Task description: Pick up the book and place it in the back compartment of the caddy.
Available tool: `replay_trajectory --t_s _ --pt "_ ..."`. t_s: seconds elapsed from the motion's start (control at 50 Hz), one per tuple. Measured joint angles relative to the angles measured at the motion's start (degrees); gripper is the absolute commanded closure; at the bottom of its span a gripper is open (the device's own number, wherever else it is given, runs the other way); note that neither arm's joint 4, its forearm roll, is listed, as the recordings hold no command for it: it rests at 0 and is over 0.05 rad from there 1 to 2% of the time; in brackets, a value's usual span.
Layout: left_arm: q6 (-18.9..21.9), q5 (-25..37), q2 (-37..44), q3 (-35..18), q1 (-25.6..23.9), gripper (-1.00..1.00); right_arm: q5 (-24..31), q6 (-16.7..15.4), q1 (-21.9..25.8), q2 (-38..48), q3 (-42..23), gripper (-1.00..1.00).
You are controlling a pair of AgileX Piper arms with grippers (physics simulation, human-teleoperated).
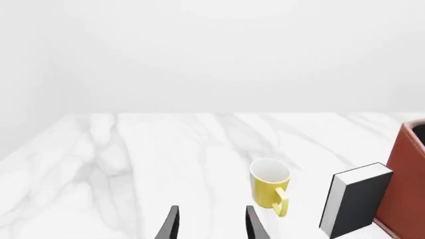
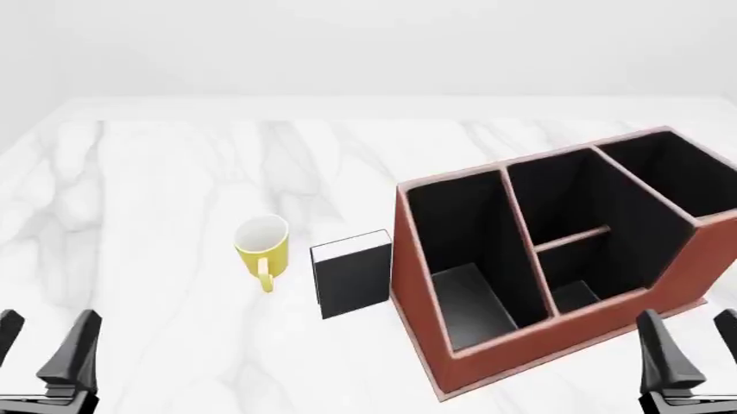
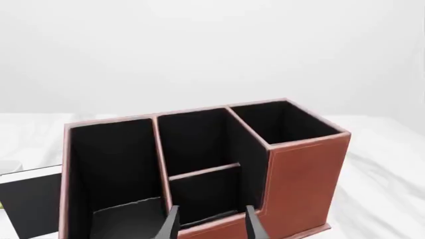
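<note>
The book (image 2: 354, 274) stands upright on the marble table, black cover with white page edges, touching or nearly touching the caddy's (image 2: 507, 362) left wall. The caddy is reddish-brown with a black interior. Its middle column is split by a short cross divider, and the far cell is the back compartment (image 2: 582, 291). My left gripper (image 2: 44, 345) is open and empty at the near left, well short of the book (image 1: 359, 201). My right gripper (image 2: 695, 349) is open and empty just before the caddy (image 3: 305, 184), facing the middle column.
A yellow mug (image 2: 261, 246) stands just left of the book, handle toward me; it also shows in the left wrist view as the mug (image 1: 270, 185). The caddy's tall end cell (image 2: 679, 177) lies far right. The table's far edge meets a white wall.
</note>
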Motion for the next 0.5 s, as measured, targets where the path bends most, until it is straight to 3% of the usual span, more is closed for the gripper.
replay_trajectory --t_s 0.28,0.5 --pt "0.5 -1.0 4.6 -0.4 -1.9 -1.0 -0.3 -0.6 0.2 0.3 0.0 -1.0" --pt "1.9 -2.3 12.4 -4.9 -5.4 -1.0 -0.3 -0.6 0.4 0.2 -0.1 -1.0"
